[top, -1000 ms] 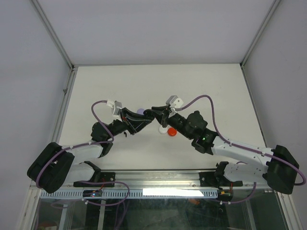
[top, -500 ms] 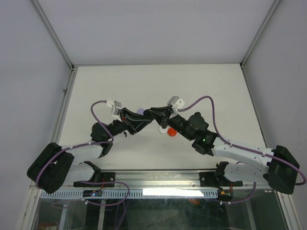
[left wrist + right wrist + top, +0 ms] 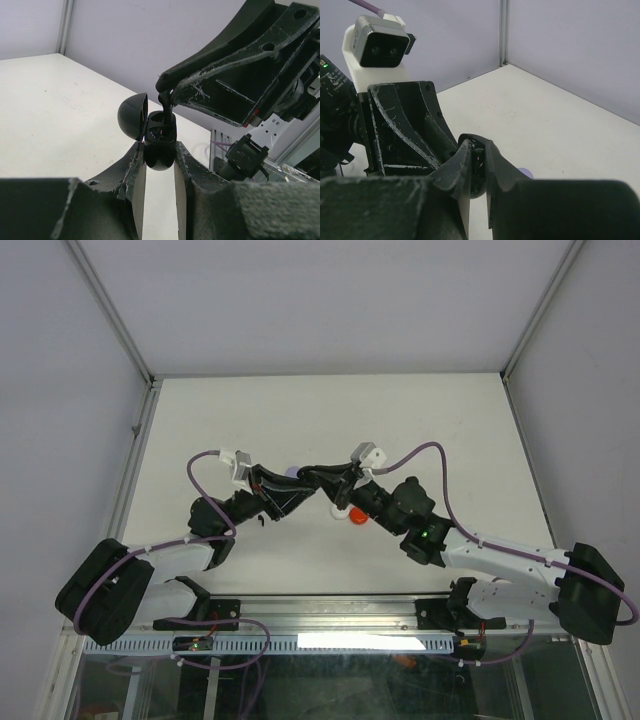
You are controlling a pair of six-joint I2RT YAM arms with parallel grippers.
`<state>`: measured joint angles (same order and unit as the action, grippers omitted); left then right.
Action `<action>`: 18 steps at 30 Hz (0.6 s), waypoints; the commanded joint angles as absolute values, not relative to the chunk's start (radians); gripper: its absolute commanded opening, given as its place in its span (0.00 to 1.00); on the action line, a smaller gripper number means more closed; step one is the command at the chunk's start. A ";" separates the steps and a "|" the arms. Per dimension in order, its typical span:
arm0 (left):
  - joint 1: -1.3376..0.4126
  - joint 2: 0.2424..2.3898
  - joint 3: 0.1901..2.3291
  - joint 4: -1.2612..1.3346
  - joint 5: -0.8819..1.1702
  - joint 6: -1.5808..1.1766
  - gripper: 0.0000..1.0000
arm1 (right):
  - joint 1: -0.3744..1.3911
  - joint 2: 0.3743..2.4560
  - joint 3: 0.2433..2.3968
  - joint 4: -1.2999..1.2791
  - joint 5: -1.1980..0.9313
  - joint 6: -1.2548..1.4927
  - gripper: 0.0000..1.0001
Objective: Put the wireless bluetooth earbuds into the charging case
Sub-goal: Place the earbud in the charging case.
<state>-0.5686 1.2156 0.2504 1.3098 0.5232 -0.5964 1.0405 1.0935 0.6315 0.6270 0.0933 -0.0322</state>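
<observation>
In the left wrist view my left gripper (image 3: 159, 150) is shut on a black round charging case (image 3: 160, 156), held up off the table with its domed lid (image 3: 132, 118) swung open to the left. My right gripper (image 3: 164, 89) comes in from above right, shut on a black earbud (image 3: 165, 107) whose lower end sits in the case's open top. In the right wrist view the earbud (image 3: 479, 161) shows as a dark shape between my right gripper's (image 3: 478, 146) fingers, right against the left gripper. From above, the two grippers (image 3: 303, 483) (image 3: 323, 478) meet mid-table.
A red round case (image 3: 357, 516) with a small white piece (image 3: 340, 511) beside it lies on the table just under the right arm. A purple piece (image 3: 291, 471) lies behind the left gripper and also shows as a purple piece (image 3: 525, 173) in the right wrist view. Cage posts line both sides.
The right arm has edged slightly in toward the left gripper. Both grips are unchanged.
</observation>
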 commanded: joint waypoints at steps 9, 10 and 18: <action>-0.567 1.193 0.244 1.433 0.528 -0.586 0.00 | 1.056 1.081 0.607 0.674 0.070 0.001 0.12; -0.568 1.194 0.242 1.433 0.530 -0.575 0.00 | 1.055 1.078 0.604 0.673 0.069 0.003 0.12; -0.568 1.185 0.222 1.446 0.562 -0.474 0.00 | 1.055 1.052 0.598 0.650 0.081 0.002 0.25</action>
<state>-0.5686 1.2148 0.2283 1.3457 0.5278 -0.5537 1.0477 1.0889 0.6018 0.6334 0.0891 -0.0078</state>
